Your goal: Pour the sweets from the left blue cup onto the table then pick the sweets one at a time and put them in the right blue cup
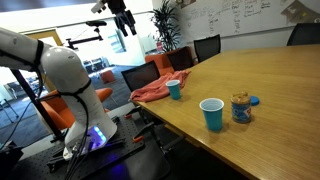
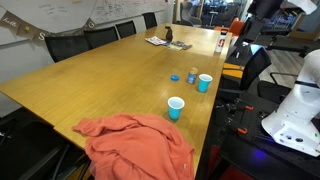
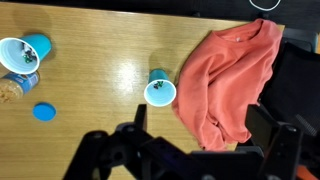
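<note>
The left blue cup, teal (image 3: 159,91), stands upright on the table (image 3: 90,60) beside an orange cloth; it shows in both exterior views (image 1: 174,90) (image 2: 176,107). A few tiny bits lie inside it; I cannot tell if they are the sweets. No sweets show on the table. The right blue cup, also teal (image 3: 20,52) (image 1: 212,114) (image 2: 205,82), stands upright next to a clear jar. My gripper (image 3: 200,130) is open and empty, high above the table, over the cloth's edge and near the left cup. In an exterior view it hangs far up (image 1: 122,18).
An orange cloth (image 3: 235,70) (image 1: 152,92) (image 2: 135,140) lies crumpled at the table's edge. A clear jar (image 3: 12,90) (image 1: 240,108) stands by the right cup, its blue lid (image 3: 43,112) loose on the table. Chairs (image 1: 205,47) line the table.
</note>
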`<control>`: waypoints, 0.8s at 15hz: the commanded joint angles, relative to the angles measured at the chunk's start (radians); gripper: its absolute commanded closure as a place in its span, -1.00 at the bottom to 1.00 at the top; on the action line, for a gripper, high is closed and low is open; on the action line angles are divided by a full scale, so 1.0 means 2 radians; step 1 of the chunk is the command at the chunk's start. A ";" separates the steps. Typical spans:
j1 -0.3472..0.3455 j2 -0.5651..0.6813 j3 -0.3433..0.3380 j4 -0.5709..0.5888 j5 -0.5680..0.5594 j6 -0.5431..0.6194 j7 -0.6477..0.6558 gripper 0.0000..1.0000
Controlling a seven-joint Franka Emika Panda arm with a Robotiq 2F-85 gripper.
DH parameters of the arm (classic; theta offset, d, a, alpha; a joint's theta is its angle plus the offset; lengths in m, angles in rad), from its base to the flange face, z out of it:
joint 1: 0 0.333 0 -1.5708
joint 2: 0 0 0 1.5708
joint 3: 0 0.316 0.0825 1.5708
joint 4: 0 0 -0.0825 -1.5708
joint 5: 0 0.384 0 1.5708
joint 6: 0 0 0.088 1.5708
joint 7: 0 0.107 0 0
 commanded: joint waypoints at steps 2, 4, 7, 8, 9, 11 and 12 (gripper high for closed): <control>-0.005 0.026 -0.001 0.000 0.002 0.024 -0.007 -1.00; -0.006 0.042 -0.003 -0.001 0.003 0.039 -0.009 -1.00; -0.009 0.078 -0.012 -0.006 0.003 0.076 -0.017 -1.00; -0.011 0.092 -0.015 -0.008 0.002 0.092 -0.019 -1.00; -0.012 0.108 -0.018 -0.010 0.001 0.109 -0.021 -1.00; -0.017 0.139 -0.023 -0.016 -0.005 0.146 -0.029 -1.00; -0.020 0.155 -0.023 -0.019 -0.010 0.165 -0.030 -1.00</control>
